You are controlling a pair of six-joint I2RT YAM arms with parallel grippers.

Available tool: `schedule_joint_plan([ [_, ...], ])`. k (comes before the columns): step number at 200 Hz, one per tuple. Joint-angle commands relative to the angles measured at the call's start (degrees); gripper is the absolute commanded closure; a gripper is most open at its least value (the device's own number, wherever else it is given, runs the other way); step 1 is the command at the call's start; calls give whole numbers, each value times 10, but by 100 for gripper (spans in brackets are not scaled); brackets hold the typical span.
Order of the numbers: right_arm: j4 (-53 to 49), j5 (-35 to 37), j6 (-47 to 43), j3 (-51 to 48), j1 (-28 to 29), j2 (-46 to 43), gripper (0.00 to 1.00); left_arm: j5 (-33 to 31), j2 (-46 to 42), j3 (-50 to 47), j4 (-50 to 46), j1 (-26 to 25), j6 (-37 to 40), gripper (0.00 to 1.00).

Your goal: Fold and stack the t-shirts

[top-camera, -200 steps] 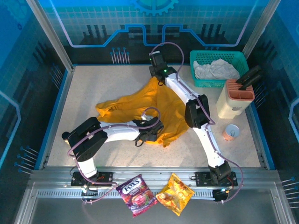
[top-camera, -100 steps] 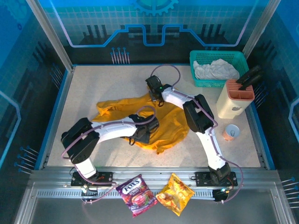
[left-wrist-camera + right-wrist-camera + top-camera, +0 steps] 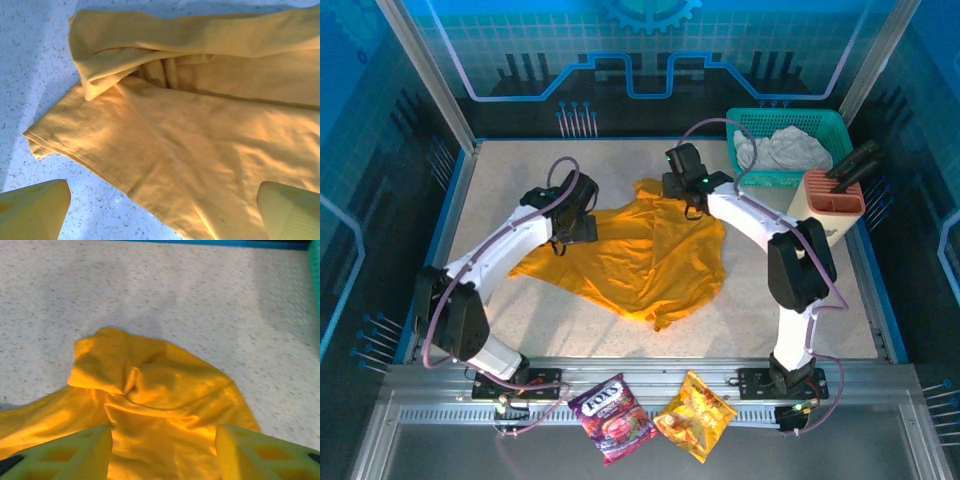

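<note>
Orange t-shirt (image 3: 640, 262): soft, matte golden cloth, spread and rumpled mid-table on the speckled tabletop (image 3: 500, 180). One edge is rolled back thickly.
Grey t-shirt (image 3: 782, 150): whitish cloth, bunched inside the teal mesh basket (image 3: 785, 118) at the far right.
My left gripper (image 3: 578, 230): my arm is stretched out over the orange shirt's left edge. The yellow fingers (image 3: 35, 207) are wide apart, holding nothing.
My right gripper (image 3: 690, 200): it is poised above the shirt's far, bunched peak. The fingers (image 3: 260, 460) are apart, gripping nothing.
Writing: the brand lettering on the purple snack packet (image 3: 612, 403) is large and white.
</note>
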Motion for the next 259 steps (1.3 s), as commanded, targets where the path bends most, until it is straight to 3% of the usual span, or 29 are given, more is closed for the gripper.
schedule_joint_plan([
  [1,-32,-37,19,-51,-20,-33,47,73,39,6,35,47,30,7],
  [50,-37,-92,39,-168,-33,-74,54,89,123,63,100,72,79,14],
  [109,19,-161,132,-267,-33,-77,54,100,261,165,68,78,79,20],
  [133,18,-162,150,-274,-32,-65,55,107,312,211,64,89,83,30],
  [175,-14,-118,172,-297,-40,-73,57,107,409,345,41,122,90,72],
  [240,-35,-114,179,-311,-80,-99,54,139,565,578,-19,157,114,85],
  [259,-39,-119,168,-306,-86,-103,55,150,524,537,1,154,115,86],
])
